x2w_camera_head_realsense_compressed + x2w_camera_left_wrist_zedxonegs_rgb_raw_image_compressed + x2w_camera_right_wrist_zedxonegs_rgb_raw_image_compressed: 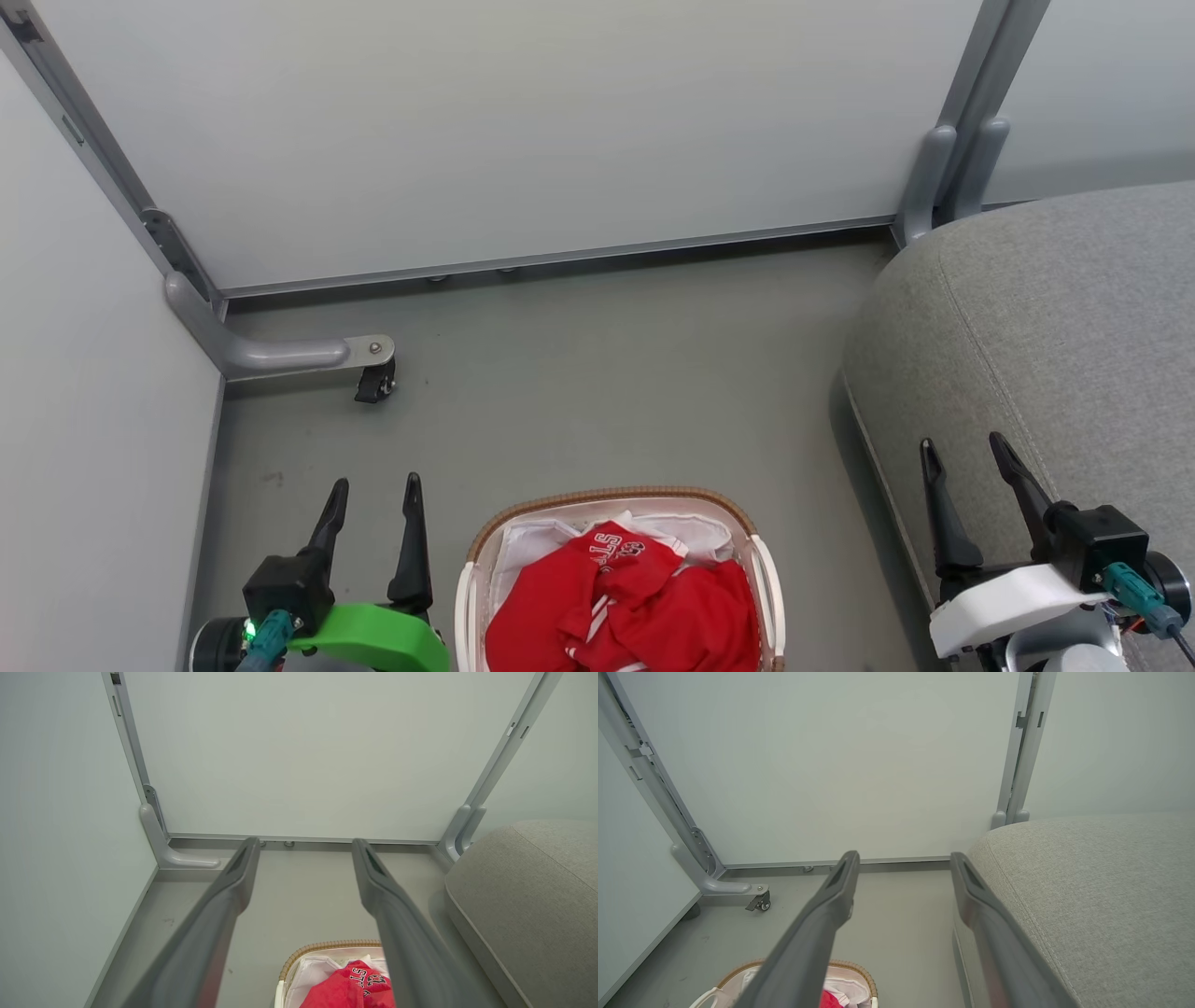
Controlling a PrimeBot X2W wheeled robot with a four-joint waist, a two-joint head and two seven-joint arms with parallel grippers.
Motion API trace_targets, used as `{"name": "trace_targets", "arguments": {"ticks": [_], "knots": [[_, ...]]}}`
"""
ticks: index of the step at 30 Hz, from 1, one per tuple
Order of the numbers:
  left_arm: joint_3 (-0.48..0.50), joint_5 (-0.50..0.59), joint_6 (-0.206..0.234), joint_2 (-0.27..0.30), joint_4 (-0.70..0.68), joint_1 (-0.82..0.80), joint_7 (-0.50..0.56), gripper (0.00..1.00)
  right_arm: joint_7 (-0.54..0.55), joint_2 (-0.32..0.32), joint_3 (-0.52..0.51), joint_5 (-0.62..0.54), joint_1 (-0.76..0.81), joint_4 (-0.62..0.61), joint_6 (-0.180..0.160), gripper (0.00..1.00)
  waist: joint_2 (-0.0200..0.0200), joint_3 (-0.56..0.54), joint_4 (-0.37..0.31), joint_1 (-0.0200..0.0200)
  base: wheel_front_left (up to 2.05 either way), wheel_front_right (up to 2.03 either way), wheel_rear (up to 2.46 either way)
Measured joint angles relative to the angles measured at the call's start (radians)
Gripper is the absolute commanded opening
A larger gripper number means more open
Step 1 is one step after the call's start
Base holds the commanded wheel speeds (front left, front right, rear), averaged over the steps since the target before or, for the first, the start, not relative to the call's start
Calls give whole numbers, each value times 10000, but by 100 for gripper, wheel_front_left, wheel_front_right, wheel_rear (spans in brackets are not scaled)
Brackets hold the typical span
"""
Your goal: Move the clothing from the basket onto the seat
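Bright even light; soft shadow beside seat [1055,327]; wrist-view edges bowed.

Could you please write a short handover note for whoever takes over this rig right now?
Left gripper: open, holding nothing, just left of the basket.
Right gripper: open, holding nothing, over the near edge of the seat.
Things: the basket stands on the floor between the two grippers, with the seat to its right. The red clothing lies bunched inside it on the white liner.
Done: nothing moved; no clothing on the visible part of the seat.
Left: grasp the clothing, lift it out, and lay it on the seat.
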Motion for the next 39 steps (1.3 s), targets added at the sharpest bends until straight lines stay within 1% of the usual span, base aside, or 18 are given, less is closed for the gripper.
{"name": "trace_targets", "arguments": {"ticks": [25,32,39], "knots": [[-167,-23,-15,2,86,-11,-2,100,0,-2,-50,-2,-31,-35,0,100,0,164,-57,0,0,0,0],[-456,10,-81,6,17,-589,-6,100,0,-2,-58,-46,-386,-194,0,100,0,721,-148,0,0,0,0],[-892,199,-119,6,222,-1764,-6,100,0,-8,17,-132,-1203,-408,0,100,0,1759,-314,0,0,0,0]]}}
